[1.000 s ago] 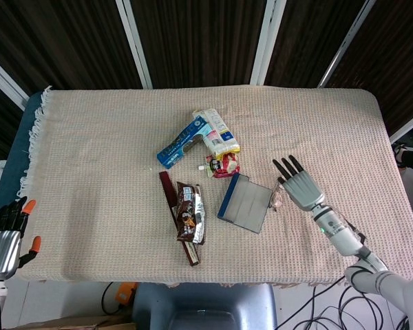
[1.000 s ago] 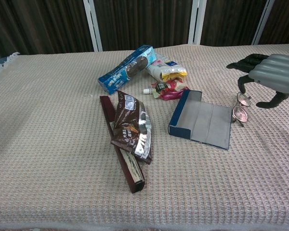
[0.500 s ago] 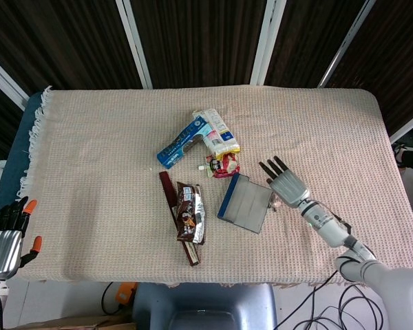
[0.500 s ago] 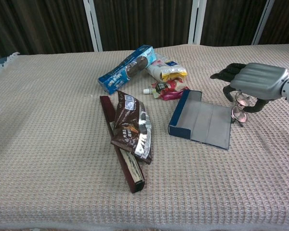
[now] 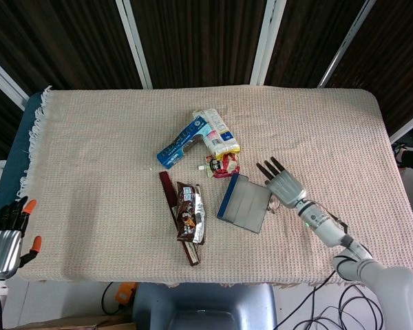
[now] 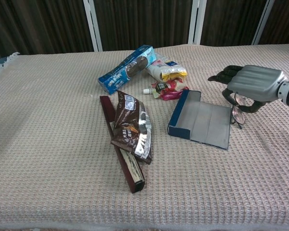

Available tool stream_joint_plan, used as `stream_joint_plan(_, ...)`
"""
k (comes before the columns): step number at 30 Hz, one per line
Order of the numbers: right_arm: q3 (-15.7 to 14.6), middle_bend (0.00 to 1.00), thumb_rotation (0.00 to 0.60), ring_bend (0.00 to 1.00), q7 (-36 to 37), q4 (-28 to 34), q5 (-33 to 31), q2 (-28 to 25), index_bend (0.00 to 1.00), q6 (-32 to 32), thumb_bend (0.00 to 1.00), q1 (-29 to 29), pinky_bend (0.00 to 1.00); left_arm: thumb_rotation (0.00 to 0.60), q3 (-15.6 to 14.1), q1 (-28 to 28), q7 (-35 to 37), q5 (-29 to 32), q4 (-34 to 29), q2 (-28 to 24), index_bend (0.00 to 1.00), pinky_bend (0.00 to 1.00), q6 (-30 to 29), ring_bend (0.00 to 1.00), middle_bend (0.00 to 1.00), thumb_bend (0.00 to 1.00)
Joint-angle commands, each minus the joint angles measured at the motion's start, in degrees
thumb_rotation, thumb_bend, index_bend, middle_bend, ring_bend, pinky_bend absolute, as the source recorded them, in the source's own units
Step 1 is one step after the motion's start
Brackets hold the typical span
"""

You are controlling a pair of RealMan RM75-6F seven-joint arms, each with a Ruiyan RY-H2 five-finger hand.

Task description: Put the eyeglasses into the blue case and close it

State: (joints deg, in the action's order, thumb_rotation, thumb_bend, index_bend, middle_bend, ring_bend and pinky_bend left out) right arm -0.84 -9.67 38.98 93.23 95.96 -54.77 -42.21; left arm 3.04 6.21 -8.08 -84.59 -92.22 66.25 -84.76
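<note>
The blue case [image 5: 243,203] lies open and flat on the cloth, grey lining up; the chest view shows the case [image 6: 202,122] with its blue wall on the left. The eyeglasses [image 6: 238,114] lie on the cloth against its right edge, with only a sliver of the eyeglasses [image 5: 274,203] showing in the head view. My right hand [image 6: 253,83] hovers directly over them, palm down, fingers spread and thumb curled down beside the frame; the right hand [image 5: 283,184] hides part of the glasses. My left hand [image 5: 3,237] hangs off the table's left front corner, holding nothing.
Left of the case lie a brown snack wrapper [image 6: 131,126] on a dark red box [image 6: 120,151]. Behind it are a blue biscuit box [image 6: 126,68], a white-yellow pouch [image 6: 166,69] and a small red packet [image 6: 169,90]. The woven cloth [image 5: 96,165] covers the table.
My right hand has moved left and down from beside the glasses to just above them at the case's right edge. The glasses, case and left hand stayed put.
</note>
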Motion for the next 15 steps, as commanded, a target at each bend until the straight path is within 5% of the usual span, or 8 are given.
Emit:
stream_joint_plan(1, -0.1, 0.08, 0.600, 0.00, 0.1, -0.1, 0.0, 0.0, 0.70, -0.1, 0.51, 0.0, 0.00, 0.600, 0.0, 0.0, -0.1, -0.1, 0.0, 0.0, 0.00, 0.08, 0.0, 0.00, 0.00, 0.41)
stream_joint_plan(15, -0.6, 0.10, 0.600, 0.00, 0.5, 1.7, 0.2, -0.9, 0.72, -2.5, 0.63, 0.6, 0.00, 0.600, -0.3, 0.0, 0.9, -1.0, 0.2, -0.2, 0.00, 0.08, -0.3, 0.00, 0.00, 0.41)
